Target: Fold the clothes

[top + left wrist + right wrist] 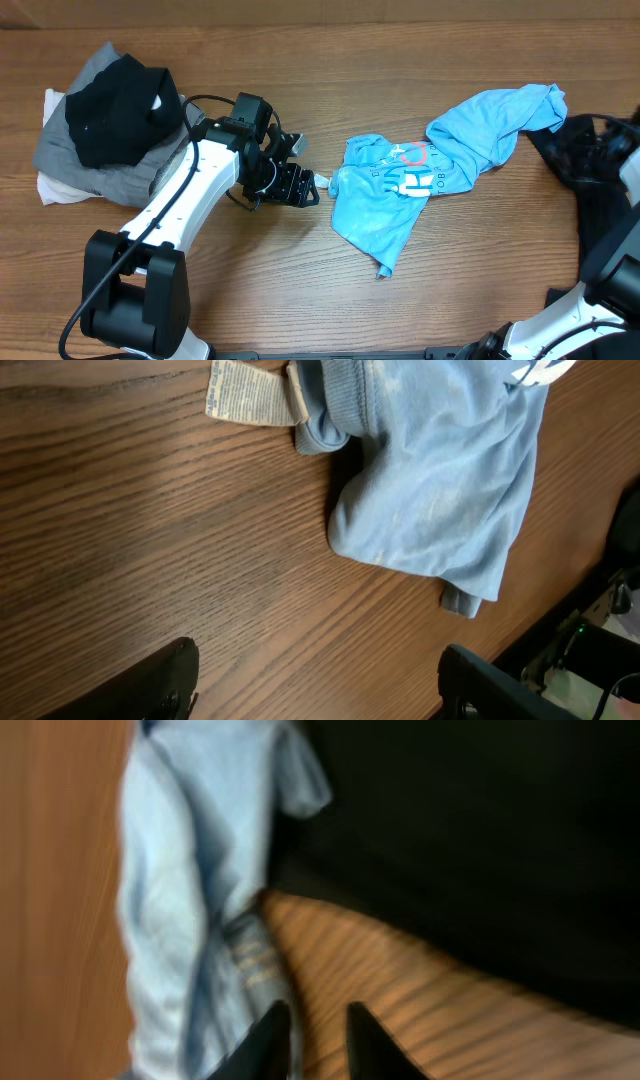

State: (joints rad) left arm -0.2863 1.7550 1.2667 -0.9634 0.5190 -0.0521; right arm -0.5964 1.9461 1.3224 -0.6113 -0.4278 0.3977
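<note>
Blue T-shirt [400,190] sits crumpled mid-worktop [300,310]. Its long axis runs diagonally, from a low corner near me on the left up to a bunched end far right.

My left jaws [308,188] are at the shirt's left edge, just beside the white label [250,392]. They're wide open with nothing between them. In the wrist view both fingers [175,685] frame bare wood, and the cloth lies straight ahead of them, close but not touching.

My right jaws [313,1015] are at the opposite, far-right end. They're nearly together with a slim gap showing wood. The shirt hem lies against the left finger, off to that side. The view is blurred, so I can't tell whether any cloth is pinched.

The pile of dark clothes [110,125], black on grey and white, sits far left, well apart and behind my left arm.

My judgement: each arm has one end of the long axis. The left is nearer the label edge and has to go forward onto the cloth, then close. The shirt needs spreading flat before any fold.
</note>
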